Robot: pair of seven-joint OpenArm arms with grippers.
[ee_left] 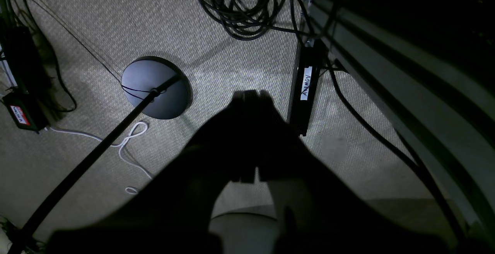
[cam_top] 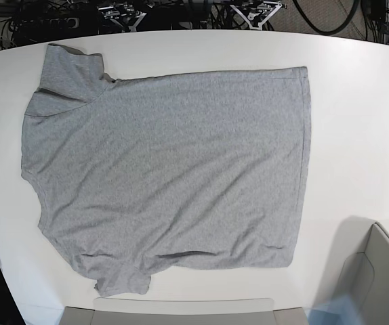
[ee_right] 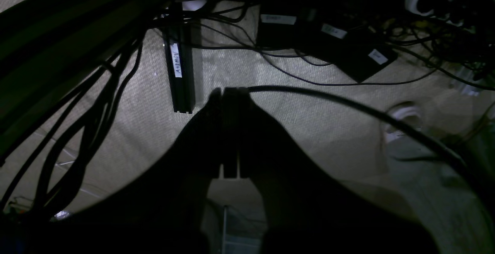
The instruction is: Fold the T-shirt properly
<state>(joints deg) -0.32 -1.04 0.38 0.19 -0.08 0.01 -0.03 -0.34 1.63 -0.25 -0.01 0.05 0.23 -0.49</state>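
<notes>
The T-shirt [cam_top: 167, 176] lies flat and unfolded across the surface [cam_top: 357, 101], so all the folding is left, and both arms' jaws are closed on nothing.

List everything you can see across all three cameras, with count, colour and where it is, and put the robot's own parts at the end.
T-shirt: one, heather grey, spread flat on the table, sleeves toward the base view's left.
Table: one, white, under the shirt.
Box: one, pale grey, at the table's lower right corner.
Round stand base: one, dark, on the carpet, a black pole rising from it.
Cable coil: one bundle, black, on the carpet at the top of the left wrist view.
White cord: one, looped on the carpet.
Labelled bar: one, black with a white tag, on the floor.
Left gripper: one, black, shut, empty, over the floor.
Right gripper: one, black, shut, empty, over the floor.
</notes>
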